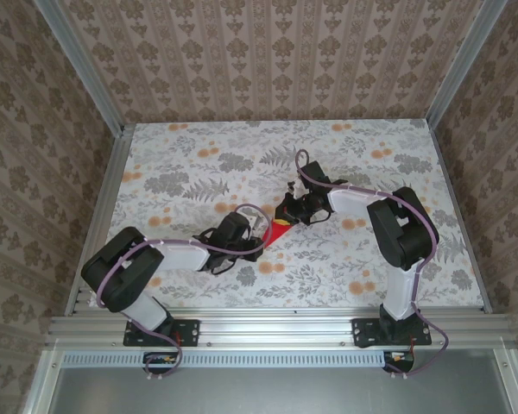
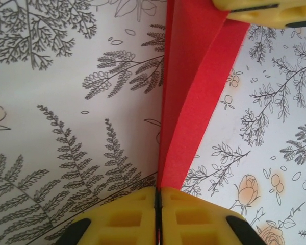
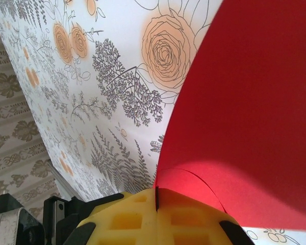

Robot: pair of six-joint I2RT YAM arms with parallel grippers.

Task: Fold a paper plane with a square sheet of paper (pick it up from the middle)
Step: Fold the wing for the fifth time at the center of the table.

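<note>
- The left gripper [image 1: 255,231] reaches in from the left over the floral table [image 1: 181,164]. It is slightly open, and in its wrist view the yellow fingers [image 2: 127,217] nearly meet on the narrow near end of the folded red paper [image 1: 279,231].
- The folded red paper is near the table's middle and spans from one gripper to the other, its layers meeting along a long crease.
- The right gripper [image 1: 293,210] comes in from the right. It is pinched closed on the paper's other end, with a curled edge caught between its yellow pads [image 3: 188,219].
</note>
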